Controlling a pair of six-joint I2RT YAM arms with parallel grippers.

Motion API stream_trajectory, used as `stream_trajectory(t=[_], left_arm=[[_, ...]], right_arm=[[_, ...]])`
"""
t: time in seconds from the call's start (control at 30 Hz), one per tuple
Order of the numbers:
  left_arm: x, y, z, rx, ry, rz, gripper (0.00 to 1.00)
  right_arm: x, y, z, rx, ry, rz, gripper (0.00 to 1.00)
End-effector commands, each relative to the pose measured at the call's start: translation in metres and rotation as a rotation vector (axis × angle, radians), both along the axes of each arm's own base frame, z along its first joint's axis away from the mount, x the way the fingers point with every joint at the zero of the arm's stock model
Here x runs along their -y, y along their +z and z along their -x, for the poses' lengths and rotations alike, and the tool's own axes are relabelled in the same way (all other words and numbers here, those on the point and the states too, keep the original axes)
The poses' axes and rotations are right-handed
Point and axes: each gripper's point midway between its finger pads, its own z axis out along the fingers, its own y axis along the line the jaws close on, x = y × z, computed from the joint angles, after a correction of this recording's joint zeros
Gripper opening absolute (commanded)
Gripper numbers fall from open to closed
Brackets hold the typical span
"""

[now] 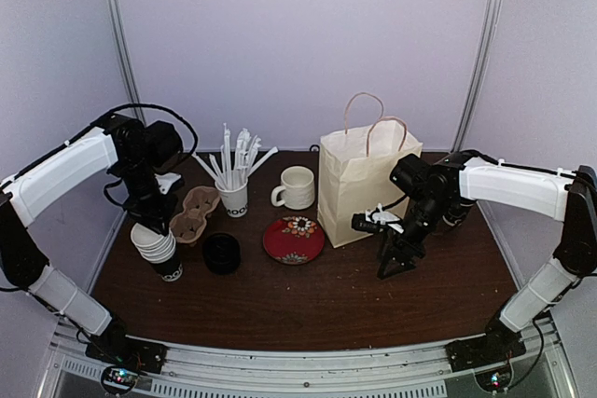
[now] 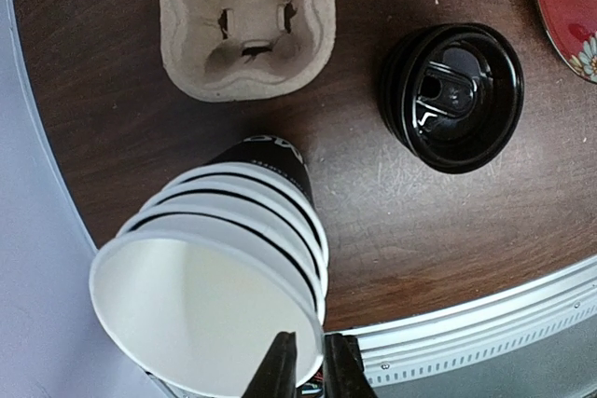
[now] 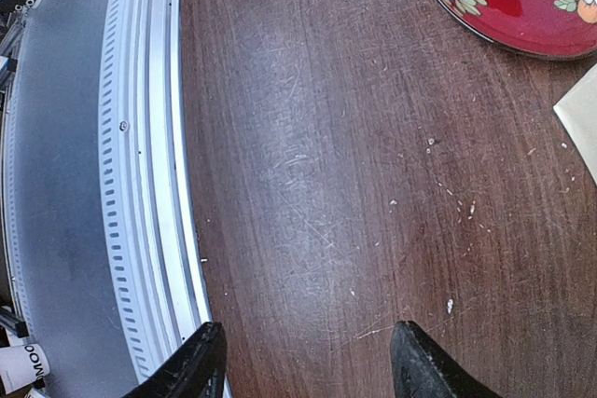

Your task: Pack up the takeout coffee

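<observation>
Several nested cups (image 2: pixel 205 314) | lower bodies hidden | left jaws cropped

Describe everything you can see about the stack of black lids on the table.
The stack of black lids is several glossy black plastic takeout lids nested together, their rims showing as rings along its left side. The face turned up has a raised rim, a sunken centre and a moulded sip opening. It sits on the dark wooden table, between the stack of cups and the red plate, below the pulp carrier, apart from all three.
</observation>
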Motion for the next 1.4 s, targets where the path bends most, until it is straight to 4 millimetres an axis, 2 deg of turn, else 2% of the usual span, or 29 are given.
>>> stream_trajectory(t=[0.0,0.2,0.33,0.53,0.77,1.07,1.1,1.2,1.23,1.27,1.3,1.33,1.37], left_arm=[[0.004,0.014,-0.004,0.047,-0.013,0.023,0.1],[0.005,0.007,-0.001,0.019,-0.013,0.022,0.04],[0.005,0.005,-0.001,0.012,-0.015,0.012,0.19],[0.006,-0.002,0.002,-0.015,-0.024,0.009,0.24],[0.001,-0.011,0.004,-0.043,-0.023,-0.029,0.1],[-0.005,0.007,0.001,-0.001,-0.018,-0.048,0.0],[-0.007,0.011,0.0,0.011,-0.019,-0.059,0.0],[-0.052,0.034,-0.008,0.088,0.021,-0.322,0.0],[-0.058,0.039,-0.005,0.073,0.025,-0.365,0.0],[-0.045,0.036,0.0,0.046,-0.006,-0.281,0.0],[-0.011,0.031,0.003,0.03,-0.042,-0.075,0.0],[0.012,0.034,-0.003,0.082,-0.054,0.056,0.0],[0.0,0.038,-0.005,0.111,-0.026,-0.029,0.0]], right_arm=[[-0.002,-0.002,0.001,-0.006,0.015,0.01,0.63],[-0.003,-0.003,0.001,-0.01,0.018,0.013,0.63],[-0.003,-0.004,0.002,-0.011,0.02,0.016,0.63],[-0.003,-0.005,0.002,-0.014,0.023,0.02,0.63],[-0.003,-0.005,0.002,-0.013,0.024,0.021,0.63],[-0.003,-0.005,0.002,-0.011,0.026,0.024,0.63],[-0.002,-0.005,0.002,-0.012,0.026,0.024,0.63],[-0.003,-0.006,0.003,-0.016,0.028,0.024,0.63],[-0.003,-0.006,0.003,-0.016,0.027,0.023,0.63],[-0.003,-0.005,0.004,-0.016,0.03,0.023,0.63],[-0.003,-0.006,0.004,-0.017,0.031,0.024,0.63],[-0.004,-0.006,0.003,-0.016,0.031,0.024,0.63],[-0.004,-0.006,0.004,-0.017,0.032,0.025,0.63]])
